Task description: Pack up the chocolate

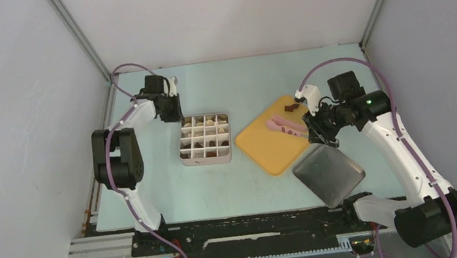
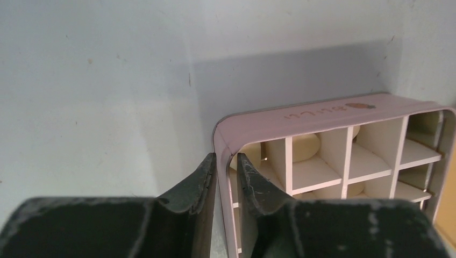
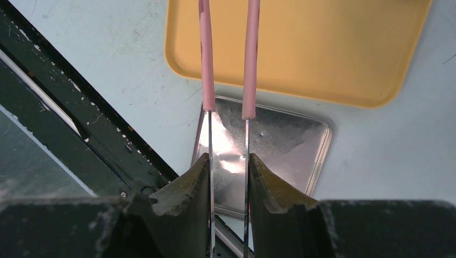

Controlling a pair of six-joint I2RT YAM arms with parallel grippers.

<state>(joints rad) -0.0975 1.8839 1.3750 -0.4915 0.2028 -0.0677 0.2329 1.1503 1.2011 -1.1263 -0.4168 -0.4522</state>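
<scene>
Pinching the corner wall of the pink divided box (image 2: 322, 115) between nearly closed fingers, the left hand (image 2: 226, 172) sits at the box's far left corner. The right hand (image 3: 228, 172) is clamped on the metal arms of the pink tongs (image 3: 206, 54), which reach over the metal lid (image 3: 279, 140) and the yellow tray (image 3: 322, 54). Chocolate (image 1: 208, 122), cream and dark, fills many of the box's compartments; two dark pieces lie near the tray's far corner.
</scene>
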